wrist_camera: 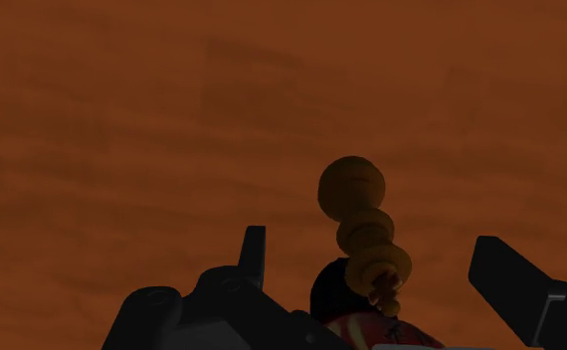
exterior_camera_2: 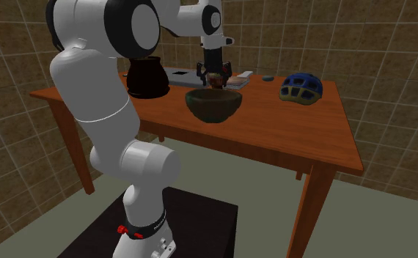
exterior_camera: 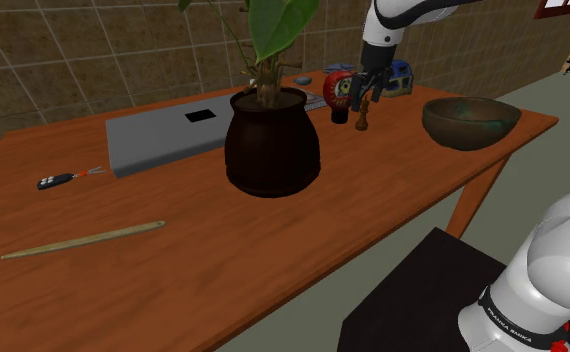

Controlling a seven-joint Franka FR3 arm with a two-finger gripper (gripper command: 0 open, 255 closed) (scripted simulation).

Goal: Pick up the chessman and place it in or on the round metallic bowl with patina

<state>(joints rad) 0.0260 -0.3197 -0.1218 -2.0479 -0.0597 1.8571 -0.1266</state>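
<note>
A small brown wooden chessman (exterior_camera: 363,119) stands upright on the reddish wooden table (exterior_camera: 173,270), to the left of the round dark bowl with green patina (exterior_camera: 470,122) in the shoulder view. My black gripper (exterior_camera: 364,96) hangs just above it, pointing down. In the wrist view the chessman (wrist_camera: 362,224) rises between my open fingers (wrist_camera: 254,255), closer to neither pad and touched by none; my gripper (wrist_camera: 376,261) holds nothing. From the second exterior view the bowl (exterior_camera_2: 213,104) sits in front of my gripper (exterior_camera_2: 215,74).
A red round doll (exterior_camera: 338,88) stands right beside the chessman. A blue helmet (exterior_camera: 401,75) lies behind it. A dark potted plant (exterior_camera: 271,140), a flat grey device (exterior_camera: 158,137), a key fob (exterior_camera: 51,182) and a thin wooden stick (exterior_camera: 83,240) lie further along the shoulder view's left.
</note>
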